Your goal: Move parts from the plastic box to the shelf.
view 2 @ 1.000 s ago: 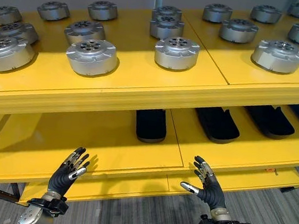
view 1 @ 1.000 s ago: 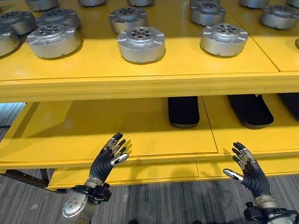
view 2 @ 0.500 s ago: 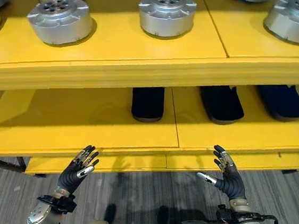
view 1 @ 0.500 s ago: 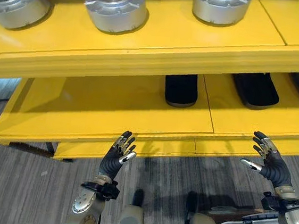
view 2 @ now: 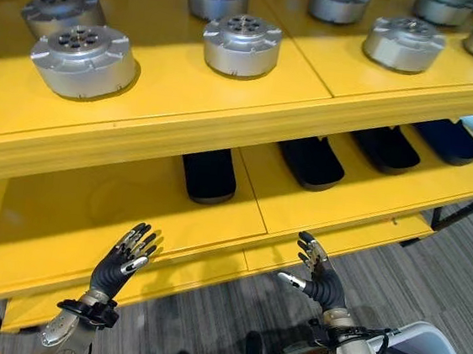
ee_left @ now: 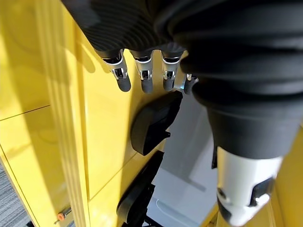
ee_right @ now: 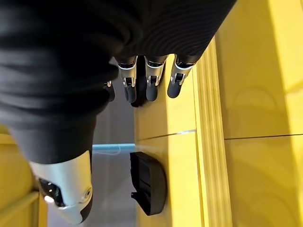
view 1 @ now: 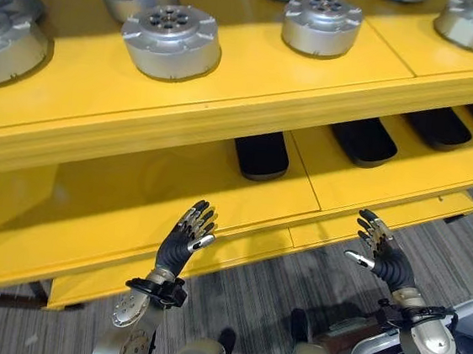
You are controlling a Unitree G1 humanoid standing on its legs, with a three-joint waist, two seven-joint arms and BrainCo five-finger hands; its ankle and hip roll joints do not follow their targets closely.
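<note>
Several round silver parts, such as one (view 1: 171,41) and another (view 1: 322,24), stand on the top board of the yellow shelf (view 1: 226,118). My left hand (view 1: 182,247) is raised in front of the lower board's front edge, open and empty, its fingers (ee_left: 142,80) straight. To its right my right hand (view 1: 384,258) is also open and empty, with straight fingers (ee_right: 154,87). The pale plastic box (view 2: 435,336) sits on a brown support at the lower right, below my right arm; its inside looks dark.
Black hollow shells (view 1: 261,154) (view 1: 363,140) lie at the back of the lower yellow board (view 1: 132,200). More silver parts (view 2: 405,42) line the top board to the right. Grey striped floor (view 1: 276,283) lies below the shelf.
The whole picture has shifted as the camera moved, and the plastic box has come into view at the lower right. Both hands stay open and empty before the lower board.
</note>
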